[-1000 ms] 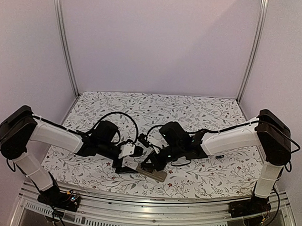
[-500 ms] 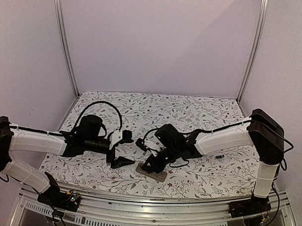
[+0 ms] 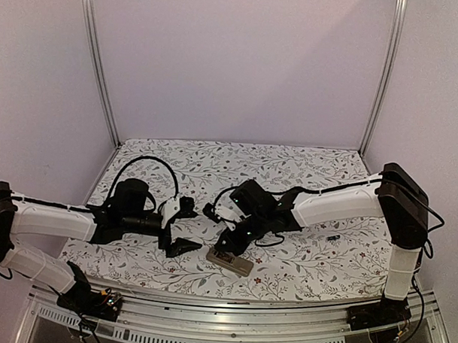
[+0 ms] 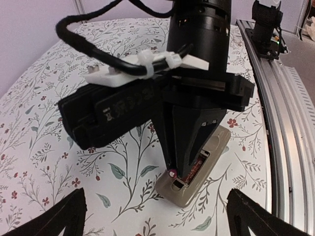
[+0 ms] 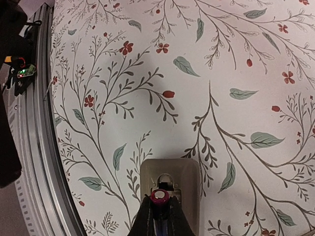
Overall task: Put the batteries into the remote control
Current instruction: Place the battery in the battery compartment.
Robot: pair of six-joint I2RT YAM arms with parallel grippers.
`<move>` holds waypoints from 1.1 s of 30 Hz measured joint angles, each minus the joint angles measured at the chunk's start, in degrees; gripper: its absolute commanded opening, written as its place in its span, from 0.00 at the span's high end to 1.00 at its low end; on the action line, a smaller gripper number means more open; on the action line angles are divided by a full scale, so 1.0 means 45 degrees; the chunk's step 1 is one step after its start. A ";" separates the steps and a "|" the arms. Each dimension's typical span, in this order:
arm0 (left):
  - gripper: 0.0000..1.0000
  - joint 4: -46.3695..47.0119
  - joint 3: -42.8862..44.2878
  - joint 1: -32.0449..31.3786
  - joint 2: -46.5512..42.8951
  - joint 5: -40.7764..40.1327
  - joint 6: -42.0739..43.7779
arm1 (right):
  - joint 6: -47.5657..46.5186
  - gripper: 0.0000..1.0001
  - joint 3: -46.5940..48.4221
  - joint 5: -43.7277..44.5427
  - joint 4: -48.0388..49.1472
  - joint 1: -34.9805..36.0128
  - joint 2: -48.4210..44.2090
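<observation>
Your right arm (image 3: 333, 205) reaches low and leftward. Your right gripper (image 5: 159, 209) is clamped on a thin dark cylindrical battery (image 5: 159, 197), whose magenta end sits at the recess of the greyish slim rectangular remote control (image 3: 229, 261). Your left gripper (image 3: 188, 227) lies level just left of the remote, jaws spread wide and empty.

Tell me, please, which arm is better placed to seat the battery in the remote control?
The right arm. The right gripper is shut on a battery just above the remote control and its open recess. The left gripper stands open and empty, off to the remote's side.
</observation>
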 measured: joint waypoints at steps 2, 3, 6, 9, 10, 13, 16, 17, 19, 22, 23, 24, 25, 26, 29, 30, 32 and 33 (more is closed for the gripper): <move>0.00 0.0097 -0.0019 0.0029 -0.0034 -0.0010 -0.0053 | -0.0049 1.00 0.0000 0.0024 -0.0345 0.0015 0.0073; 0.00 0.0141 -0.0029 0.0044 -0.0044 -0.0010 -0.0063 | -0.0049 1.00 -0.0005 0.0034 -0.0481 0.0039 0.0097; 0.00 0.0296 -0.0068 0.0078 -0.0044 -0.0005 -0.0063 | -0.0053 1.00 -0.0044 0.0078 -0.0787 0.0136 0.0121; 0.00 0.0393 -0.0107 0.0097 -0.0044 -0.0005 -0.0058 | -0.0073 1.00 -0.0039 0.0092 -0.0816 0.0214 0.0199; 0.00 0.0418 -0.0107 0.0097 -0.0044 -0.0005 -0.0058 | -0.0087 1.00 -0.0034 0.0092 -0.0831 0.0238 0.0277; 0.00 0.0495 -0.0112 0.0097 -0.0044 -0.0005 -0.0058 | -0.0083 1.00 0.0029 0.0087 -0.0869 0.0248 0.0549; 0.00 0.0510 -0.0112 0.0102 -0.0044 -0.0005 -0.0058 | -0.0087 1.00 0.0228 0.0146 -0.1117 0.0253 0.0617; 0.00 0.0559 -0.0126 0.0112 -0.0044 -0.0005 -0.0053 | -0.0087 1.00 0.0272 0.0151 -0.1219 0.0253 0.0622; 0.00 0.0622 -0.0170 0.0141 -0.0044 0.0000 -0.0049 | -0.0087 0.94 0.0350 0.0170 -0.1379 0.0257 0.0641; 0.00 0.0704 -0.0257 0.0165 -0.0044 0.0000 -0.0010 | -0.0083 0.82 0.0578 0.0185 -0.1768 0.0262 0.0719; 0.00 0.0719 -0.0272 0.0170 -0.0044 0.0000 -0.0005 | -0.0112 0.77 0.0743 0.0185 -0.1923 0.0262 0.0797; 0.00 0.0733 -0.0277 0.0170 -0.0044 0.0000 0.0005 | -0.0180 0.71 0.0937 0.0189 -0.2103 0.0267 0.0913; 0.00 0.0763 -0.0277 0.0170 -0.0044 0.0005 0.0010 | -0.0228 0.66 0.1117 0.0117 -0.2215 0.0262 0.0962; 0.00 0.0787 -0.0277 0.0170 -0.0044 0.0005 0.0010 | -0.0199 0.61 0.1263 0.0097 -0.2322 0.0267 0.0986; 0.00 0.0816 -0.0277 0.0180 -0.0044 0.0010 0.0044 | -0.0296 0.58 0.1409 -0.0126 -0.2545 0.0287 0.1005; 0.00 0.0826 -0.0277 0.0180 -0.0044 0.0010 0.0049 | -0.0321 0.58 0.1409 -0.0170 -0.2623 0.0291 0.1005; 0.00 0.0826 -0.0277 0.0180 -0.0044 0.0015 0.0058 | -0.0369 0.58 0.1409 -0.0267 -0.2720 0.0291 0.1001; 0.00 0.0831 -0.0277 0.0180 -0.0044 0.0019 0.0087 | -0.0389 0.58 0.1409 -0.0296 -0.2735 0.0291 0.1001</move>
